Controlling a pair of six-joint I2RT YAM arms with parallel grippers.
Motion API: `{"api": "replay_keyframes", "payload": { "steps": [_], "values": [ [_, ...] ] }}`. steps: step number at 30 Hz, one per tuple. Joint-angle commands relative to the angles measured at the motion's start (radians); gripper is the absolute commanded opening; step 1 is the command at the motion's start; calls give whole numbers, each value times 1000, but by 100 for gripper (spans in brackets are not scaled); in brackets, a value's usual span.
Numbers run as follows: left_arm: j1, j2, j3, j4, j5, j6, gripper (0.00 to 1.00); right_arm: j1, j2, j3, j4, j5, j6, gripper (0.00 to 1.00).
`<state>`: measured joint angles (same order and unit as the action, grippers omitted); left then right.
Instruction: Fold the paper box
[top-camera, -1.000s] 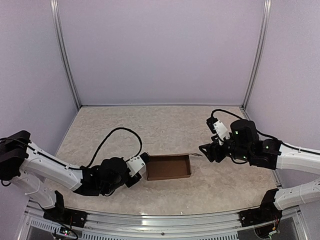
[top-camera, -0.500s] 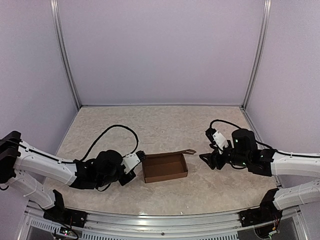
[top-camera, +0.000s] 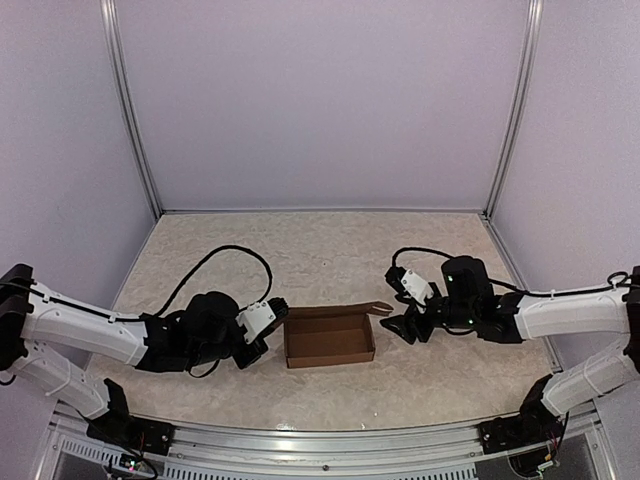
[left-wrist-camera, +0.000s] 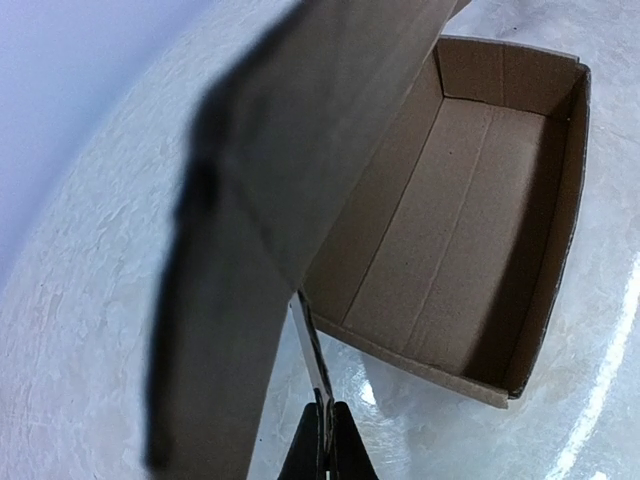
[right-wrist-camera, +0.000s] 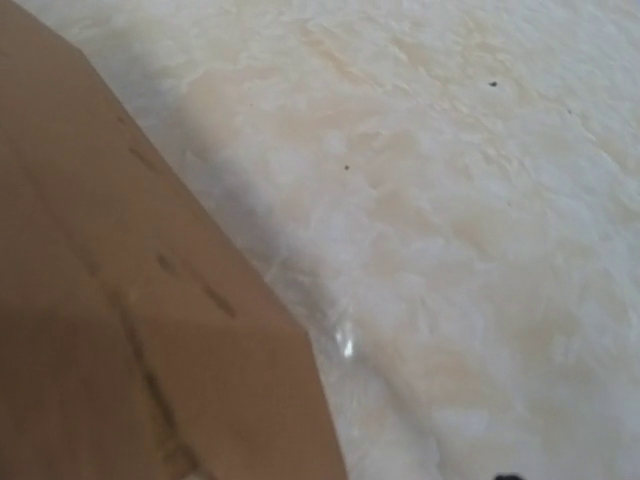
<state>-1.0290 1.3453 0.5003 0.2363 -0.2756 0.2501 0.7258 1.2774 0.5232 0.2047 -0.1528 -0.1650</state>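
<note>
Lilac panel walls (top-camera: 320, 100) enclose a beige marbled counter (top-camera: 330, 250). The paper box (top-camera: 329, 342) sits on the counter near its front centre, between the 2 arms. It is already raised into an open tray with 4 walls standing.

**Position.** The box's long axis runs left to right, so each short end faces 1 claw. A lid flap (top-camera: 335, 310) stands along the far long edge, and its tab (top-camera: 380, 304) projects toward the right arm.

**Left claw** (top-camera: 279, 318). It is against the left short end. In the left wrist view the fingers (left-wrist-camera: 335, 450) are closed tight on a thin cardboard edge, judged to be the lid's side flap.

**Right claw** (top-camera: 398, 328). It is just beside the right short end and not touching it. From overhead its fingers read as parted, with nothing between them. It is the nearer claw to the tab.

**Views compared.**
- The left wrist view best shows the bare tray floor (left-wrist-camera: 450, 210), with nothing tucked inside.
- The right wrist view shows only a blurred brown panel (right-wrist-camera: 120, 330) close to the lens and none of the claw's own fingers.
- Only the overhead view shows both arms and the lid's lean.

**Judgement.** Closing the lid is the step in hand, and the tab lies up and left of the right claw.
</note>
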Motion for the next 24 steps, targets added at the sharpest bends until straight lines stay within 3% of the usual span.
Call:
{"api": "replay_keyframes", "payload": {
  "steps": [1, 5, 10, 24],
  "values": [
    [10, -22, 15, -25, 34, -4, 0, -12, 72, 43, 83, -50, -76, 71],
    [12, -27, 11, -25, 40, -7, 0, -12, 97, 58, 104, -78, -79, 66],
    [16, -30, 3, -18, 40, -9, 0, -12, 106, 64, 96, -104, -75, 46],
    [28, -64, 1, -18, 35, -25, 0, -12, 81, 27, 85, -84, -36, 31]
  ]
}}
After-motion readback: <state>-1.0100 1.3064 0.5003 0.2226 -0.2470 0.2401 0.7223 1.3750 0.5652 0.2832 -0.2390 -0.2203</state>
